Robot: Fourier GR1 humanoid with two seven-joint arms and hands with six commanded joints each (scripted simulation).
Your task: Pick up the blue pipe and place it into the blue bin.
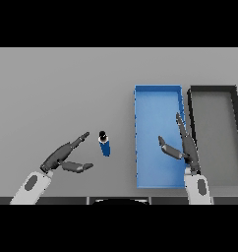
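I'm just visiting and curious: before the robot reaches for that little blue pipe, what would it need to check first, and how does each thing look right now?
1. Blue pipe in view and free on the table: ok.
2. Left hand open, fingers straight, ready to close: ok.
3. Left hand on the pipe: not ok; its fingertips are just short of it.
4. Blue bin holds nothing: ok.
5. Way into the bin clear: not ok; the right hand hangs open over its right side.
6. Pipe standing or tilted: cannot tell from this view.
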